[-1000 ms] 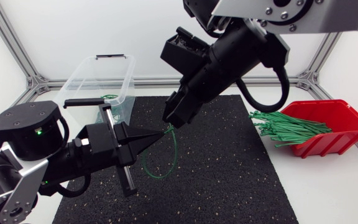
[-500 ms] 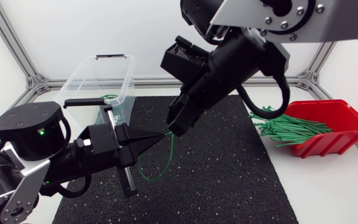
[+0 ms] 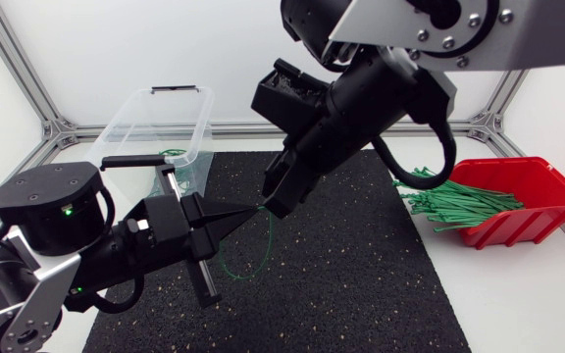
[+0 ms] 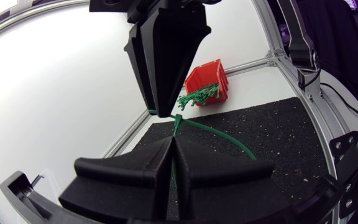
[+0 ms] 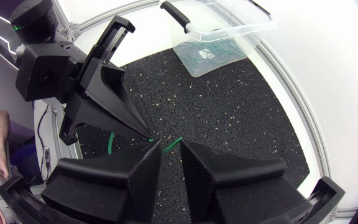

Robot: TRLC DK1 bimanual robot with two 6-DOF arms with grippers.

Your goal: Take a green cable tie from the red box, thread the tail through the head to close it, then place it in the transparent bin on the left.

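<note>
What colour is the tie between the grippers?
Green; the cable tie shows best in the left wrist view.

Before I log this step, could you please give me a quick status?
Left gripper shut on tie, loop hanging over mat. Right gripper at tie's end, grip unclear. Bin open, nothing seen blocking it.

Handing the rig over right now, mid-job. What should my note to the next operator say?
Left gripper: fingers shut on the green cable tie, above the mat.
Right gripper: tip at the tie just ahead of the left; grip unclear.
Tie hangs in a loop; whether it is threaded, unclear.
Red box at right holds spare ties; transparent bin back left has a few ties.
Left to do: confirm closure, place in bin.
</note>
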